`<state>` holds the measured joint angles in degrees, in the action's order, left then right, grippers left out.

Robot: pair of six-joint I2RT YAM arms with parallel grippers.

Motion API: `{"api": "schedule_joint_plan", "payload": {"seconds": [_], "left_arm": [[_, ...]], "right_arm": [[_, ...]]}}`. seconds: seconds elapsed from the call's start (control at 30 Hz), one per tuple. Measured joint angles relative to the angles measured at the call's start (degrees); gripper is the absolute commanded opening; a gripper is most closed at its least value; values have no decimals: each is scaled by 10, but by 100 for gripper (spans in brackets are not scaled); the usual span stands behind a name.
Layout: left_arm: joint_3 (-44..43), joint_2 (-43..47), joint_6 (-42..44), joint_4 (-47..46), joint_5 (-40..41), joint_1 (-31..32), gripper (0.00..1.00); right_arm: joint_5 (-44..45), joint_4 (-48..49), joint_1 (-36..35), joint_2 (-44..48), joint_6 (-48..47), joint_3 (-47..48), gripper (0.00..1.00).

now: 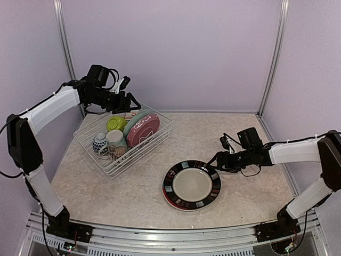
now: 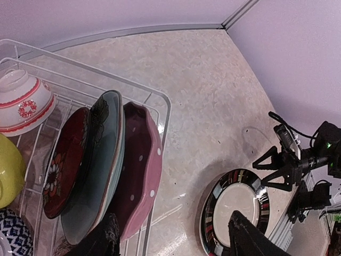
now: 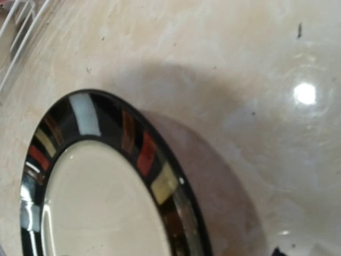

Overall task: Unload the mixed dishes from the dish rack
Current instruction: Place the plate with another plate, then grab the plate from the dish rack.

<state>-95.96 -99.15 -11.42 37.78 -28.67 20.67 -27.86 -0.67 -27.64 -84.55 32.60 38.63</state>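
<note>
Top external view: left hand (image 1: pixel 130 104), spread wide, hovers above the pink dotted plate (image 1: pixel 144 129) standing on edge in the dish rack (image 1: pixel 138 154); right hand (image 1: pixel 217 161), parted, waits farther off beside the striped plate (image 1: pixel 192 185).

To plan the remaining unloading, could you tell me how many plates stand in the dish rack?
3, on edge side by side: the red floral plate, the pale blue-green plate in the middle, the pink dotted plate outermost. Others may be hidden.
</note>
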Motion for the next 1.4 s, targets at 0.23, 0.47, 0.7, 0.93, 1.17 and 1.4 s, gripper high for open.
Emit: {"api": "schedule_joint_plan", "payload": {"seconds": [0.23,0.47,0.7,0.93,1.17,1.4], "left_arm": [[-12,-32,2,28,2,-2,63],[-23,-54,3,42,8,-9,58],[-63,-89,11,62,25,-17,49],[-130,-155,53,114,30,-18,47],[-133,-172,72,132,5,-19,30],[-160,-195,96,132,-16,-19,33]], "right_arm": [[25,-10,0,6,-5,2,80],[47,-15,0,28,-14,2,82],[74,-26,0,50,-23,9,82],[91,-27,0,87,-28,9,83],[99,-27,0,117,-30,7,83],[106,-28,0,158,-31,-3,84]]}}
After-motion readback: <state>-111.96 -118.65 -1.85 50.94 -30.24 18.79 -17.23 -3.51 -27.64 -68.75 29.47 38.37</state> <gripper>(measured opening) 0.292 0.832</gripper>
